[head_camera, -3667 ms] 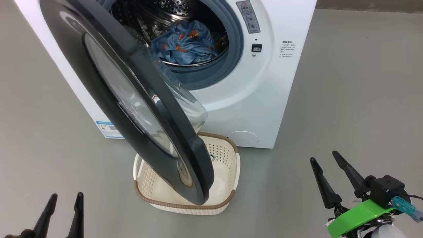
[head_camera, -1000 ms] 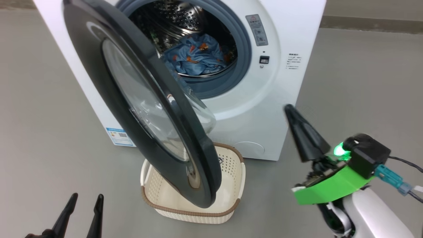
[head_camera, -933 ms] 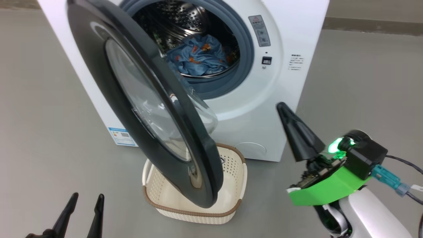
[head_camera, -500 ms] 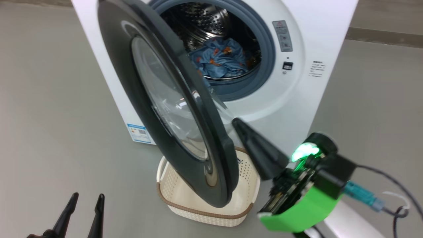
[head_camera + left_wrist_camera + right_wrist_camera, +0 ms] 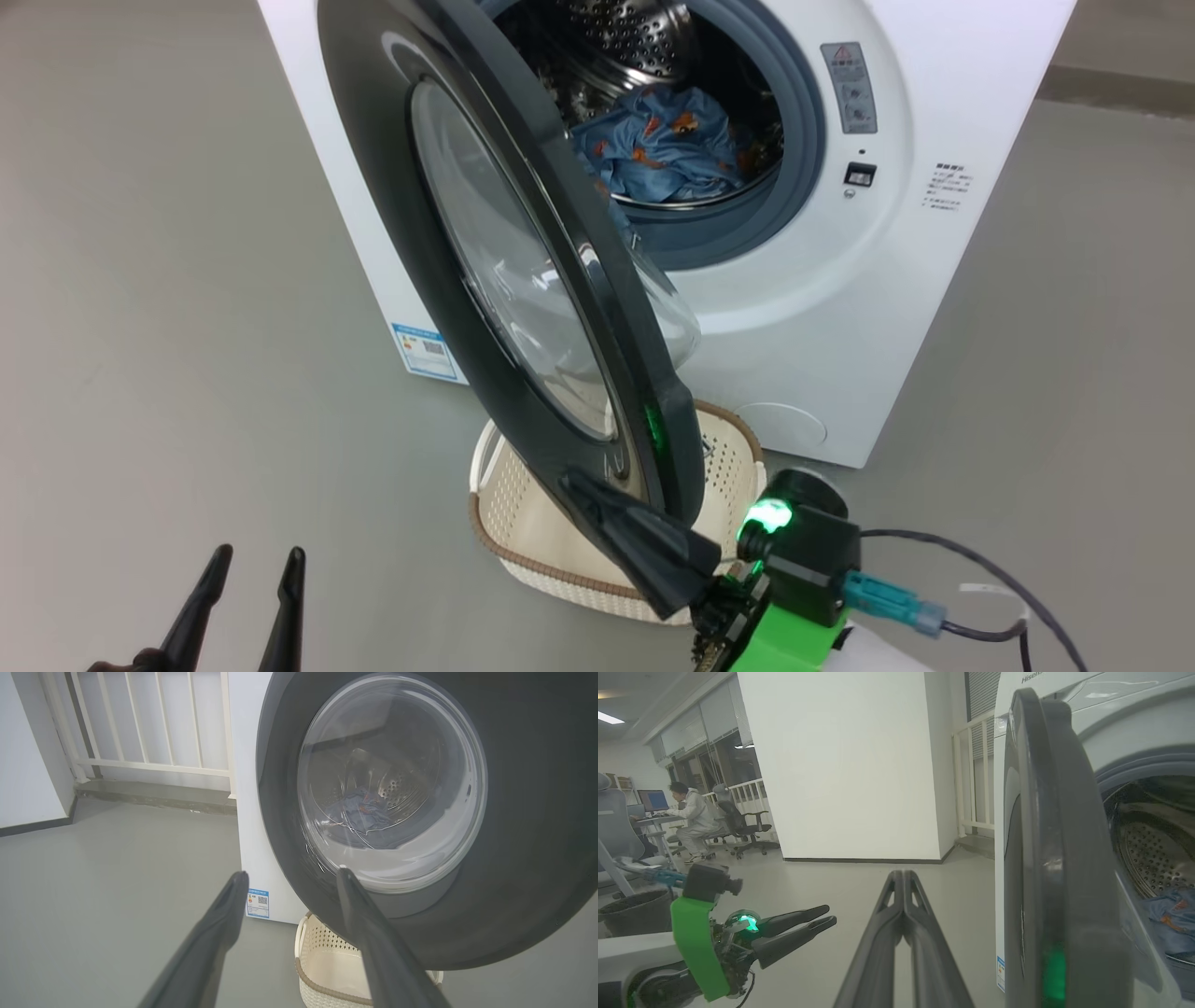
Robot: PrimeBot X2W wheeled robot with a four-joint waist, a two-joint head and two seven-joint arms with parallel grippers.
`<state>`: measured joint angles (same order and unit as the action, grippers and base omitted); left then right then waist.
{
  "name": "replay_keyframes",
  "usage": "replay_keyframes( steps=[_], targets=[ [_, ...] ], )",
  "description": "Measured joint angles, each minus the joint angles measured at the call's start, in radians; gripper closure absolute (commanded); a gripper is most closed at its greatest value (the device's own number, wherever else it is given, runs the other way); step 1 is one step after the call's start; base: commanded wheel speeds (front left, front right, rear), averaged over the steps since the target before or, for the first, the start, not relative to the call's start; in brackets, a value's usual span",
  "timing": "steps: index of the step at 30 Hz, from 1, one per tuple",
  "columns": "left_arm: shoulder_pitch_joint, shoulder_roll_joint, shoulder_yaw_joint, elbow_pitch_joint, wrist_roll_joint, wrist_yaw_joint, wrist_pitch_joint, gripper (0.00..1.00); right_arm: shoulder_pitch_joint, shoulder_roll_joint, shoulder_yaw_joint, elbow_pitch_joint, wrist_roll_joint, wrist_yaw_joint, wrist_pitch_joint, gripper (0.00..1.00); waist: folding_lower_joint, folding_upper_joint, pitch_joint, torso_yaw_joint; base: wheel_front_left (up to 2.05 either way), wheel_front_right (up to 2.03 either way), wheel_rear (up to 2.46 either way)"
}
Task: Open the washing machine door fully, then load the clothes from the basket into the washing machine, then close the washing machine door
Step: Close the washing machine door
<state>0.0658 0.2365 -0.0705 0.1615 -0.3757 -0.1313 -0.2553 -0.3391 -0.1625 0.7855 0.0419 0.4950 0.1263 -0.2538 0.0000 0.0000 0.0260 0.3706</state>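
Bare grey floor (image 5: 140, 280) all round, with the white washing machine (image 5: 896, 280) standing on it. The right gripper (image 5: 583, 493) has its fingers pressed flat together, holding nothing. Their tip is at the lower outer face of the washing machine door (image 5: 373, 168), but I cannot tell whether it touches. The left gripper (image 5: 260, 555) hangs well apart from them, fingers spread wide and empty.

Just past the right fingers, under the door, sits the basket (image 5: 485, 523), which looks empty. Farther beyond them the clothes (image 5: 667, 145) lie in the drum (image 5: 644, 37). So closing the door looks like the step in hand. I would push with the fingers' flat side near the door's free edge, follow its arc and press until it shuts home, minding that no cloth trails over the gasket (image 5: 803, 159).

The right wrist view adds what the head view lacks: the door edge-on, just right of the fingers, and a person (image 5: 693, 812) seated far off. The left wrist view looks through the glass (image 5: 392, 779) at the clothes. The head view gives the basket's inside.
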Motion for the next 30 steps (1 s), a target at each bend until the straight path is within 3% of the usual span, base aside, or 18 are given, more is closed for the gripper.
replay_keyframes(
  steps=[11,30],
  targets=[
    [-0.023,-0.012,-0.003,0.002,-0.003,0.0,0.0,0.0,-0.001,-0.001,0.013,0.115,0.012,0.0,0.0,1.0,0.0,0.0,0.047,0.006,0.0,0.0,0.0],
    [-0.051,-0.013,-0.013,0.007,-0.009,0.0,0.0,0.0,-0.004,0.017,-0.05,0.159,0.012,0.0,0.0,1.0,0.0,0.0,0.076,-0.009,0.0,0.0,0.0]
  ],
)
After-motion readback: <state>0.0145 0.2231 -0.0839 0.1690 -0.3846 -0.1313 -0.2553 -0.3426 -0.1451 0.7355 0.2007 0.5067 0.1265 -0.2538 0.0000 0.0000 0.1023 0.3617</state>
